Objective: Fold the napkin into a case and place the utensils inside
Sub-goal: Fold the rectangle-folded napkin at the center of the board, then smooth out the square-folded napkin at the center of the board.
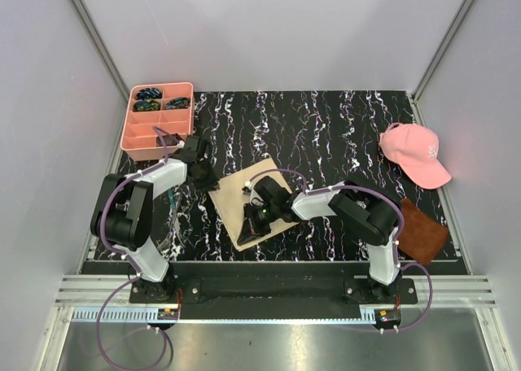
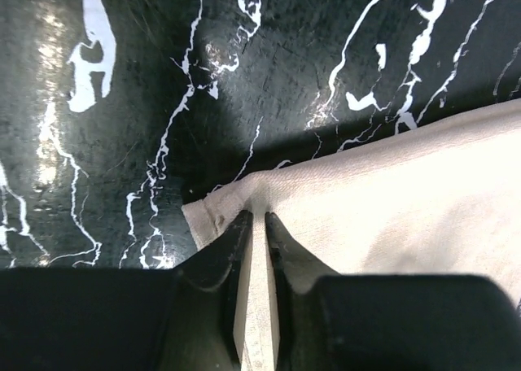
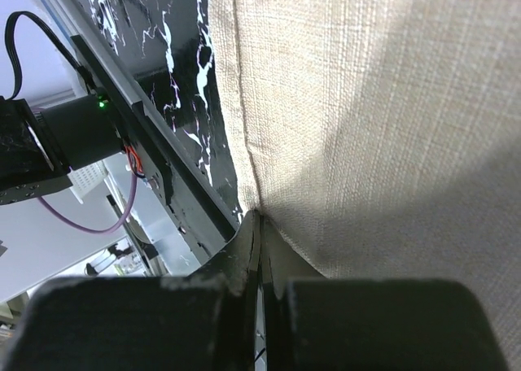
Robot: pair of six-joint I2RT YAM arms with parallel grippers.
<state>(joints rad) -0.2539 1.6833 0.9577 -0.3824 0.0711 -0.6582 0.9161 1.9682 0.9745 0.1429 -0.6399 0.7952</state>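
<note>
Near the table's middle, the folding step is in hand, with only the right claw fastened on the cloth.
You have the napkin (image 1: 232,202) lying as a tilted tan sheet on the glossy black, white-veined table (image 1: 326,135), just ahead of the arm bases. Your left claw (image 2: 258,219) is slightly open and letting go over the cloth beside the far-left corner, and your right claw (image 3: 259,220) is pinched tight on the near hem. I judge this an early fold, with the case not yet formed. The utensils cannot be picked out for certain, so loading them comes later. The cloth is a coarse, matte plain weave with a stitched edge, limp enough to sag. Next, you should let go of the near hem and move the right claw to the cloth's right corner, taking care that no layer slips or bunches.
</note>
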